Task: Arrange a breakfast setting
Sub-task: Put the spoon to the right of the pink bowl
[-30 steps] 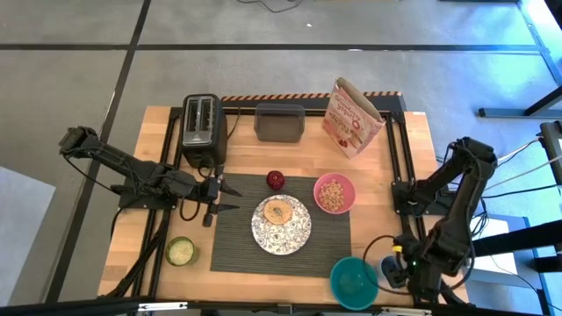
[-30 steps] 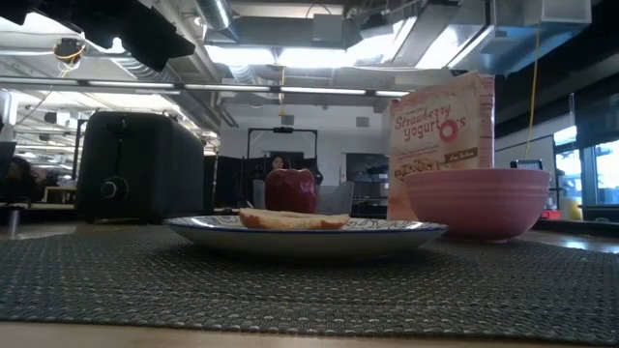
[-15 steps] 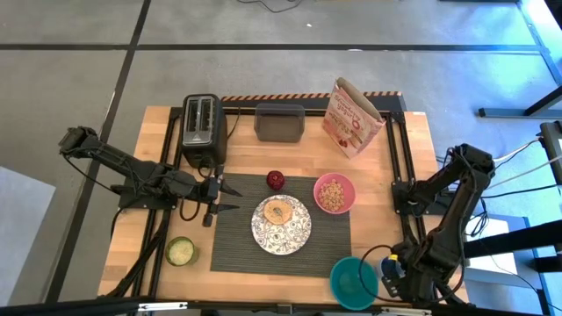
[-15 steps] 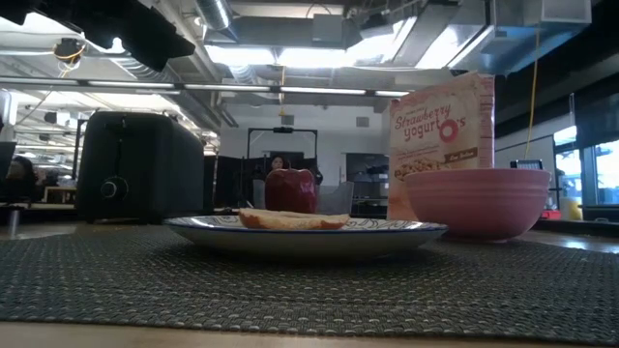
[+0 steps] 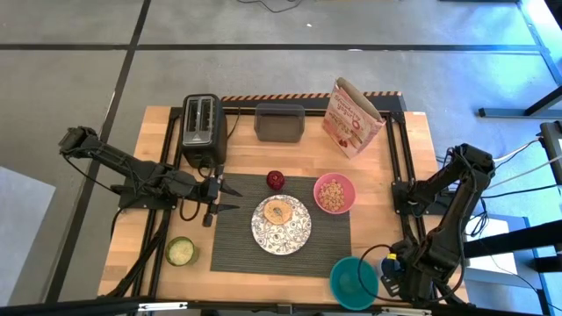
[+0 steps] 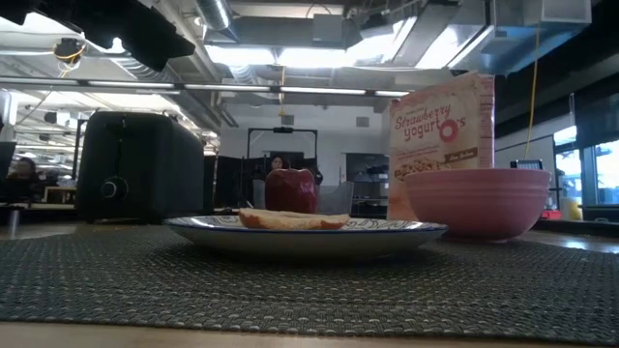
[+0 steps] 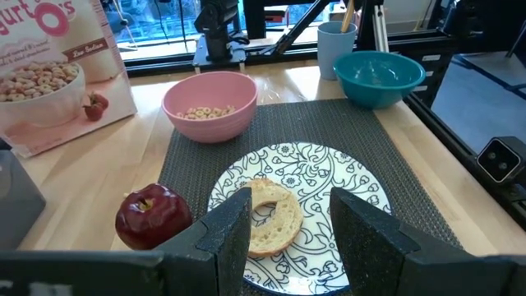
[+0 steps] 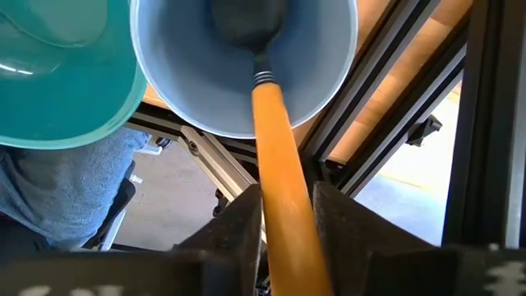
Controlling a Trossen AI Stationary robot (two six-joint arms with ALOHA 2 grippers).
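Note:
On the dark ribbed mat [image 5: 233, 246] stands the patterned white plate [image 5: 263, 237] with the bagel [image 5: 279, 211] lying on it. The red apple [image 5: 276, 179] sits at the mat's far edge. The pink bowl [image 5: 349, 197] with cereal rests on the mat's right part. My left gripper [image 5: 230, 199] hovers open at the mat's left edge, facing the plate [image 7: 345, 177]. My right gripper [image 8: 288, 214] is at the near right corner, above a light blue cup [image 8: 181, 74], shut on the spoon [image 8: 275, 123] that stands in it. My right gripper pinches the spoon's orange handle [image 8: 283, 193] between its two fingers, on the part sticking up out of the cup. The fingers come from above, pointing down toward the cup. The spoon's dark head [image 8: 246, 20] sits inside the cup.
A teal bowl [image 5: 353, 281] stands right beside the cup at the near edge. An open green cup with pale contents sits near left. Toaster [image 5: 203, 130], dark container [image 5: 279, 121] and cereal bag [image 5: 353, 117] line the far side.
My right arm has sunk a little toward the table's near edge over the blue cup. Nothing on the mat has moved.

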